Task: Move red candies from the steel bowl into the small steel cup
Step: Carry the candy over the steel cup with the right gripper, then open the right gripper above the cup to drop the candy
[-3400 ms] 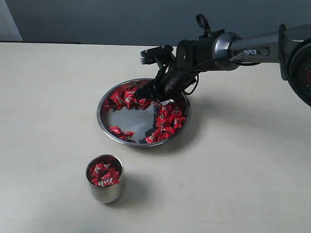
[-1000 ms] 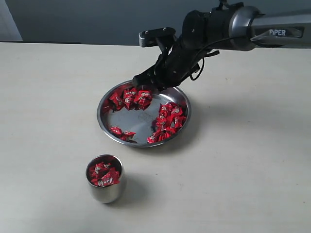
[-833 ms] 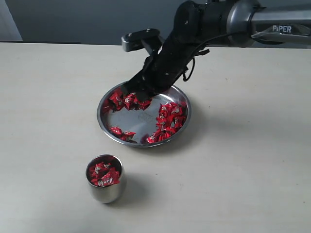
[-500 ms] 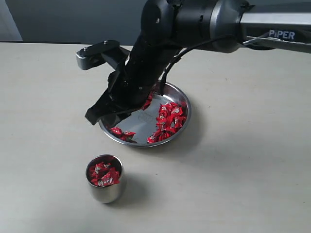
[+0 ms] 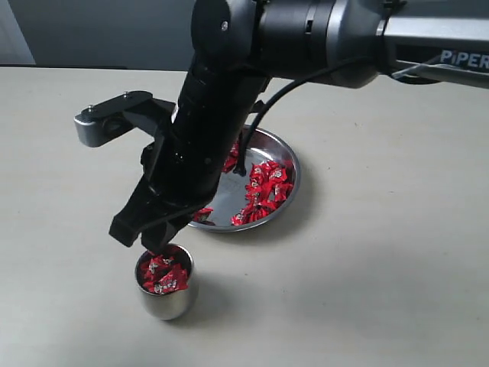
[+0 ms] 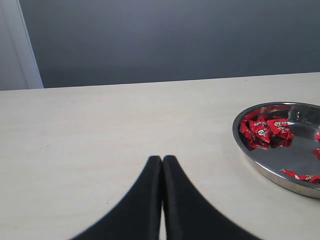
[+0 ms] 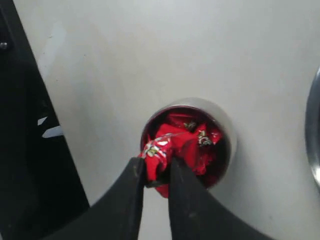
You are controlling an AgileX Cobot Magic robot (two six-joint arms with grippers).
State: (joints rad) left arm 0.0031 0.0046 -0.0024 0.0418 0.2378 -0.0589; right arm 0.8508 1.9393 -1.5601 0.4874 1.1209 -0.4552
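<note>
The small steel cup (image 5: 166,294) stands near the table's front, holding several red candies (image 5: 163,275). My right gripper (image 5: 150,243) hangs just above the cup's rim, shut on a red candy (image 7: 161,150) whose wrapper sticks out past the fingertips (image 7: 136,167); the cup (image 7: 226,131) lies right beneath. Behind the arm lies the steel bowl (image 5: 284,195), with more red candies (image 5: 263,187) along its right side; much of it is hidden by the arm. In the left wrist view my left gripper (image 6: 162,160) is shut and empty above bare table, with the bowl (image 6: 255,160) off to one side.
The right arm (image 5: 229,99) reaches across the bowl from the right. A grey wall (image 5: 114,30) runs behind the table's far edge. The beige tabletop (image 5: 382,290) spreads around bowl and cup.
The right gripper rose out of the bowl with a candy and swung toward the front left, ending over the cup. Bowl and cup stayed put.
</note>
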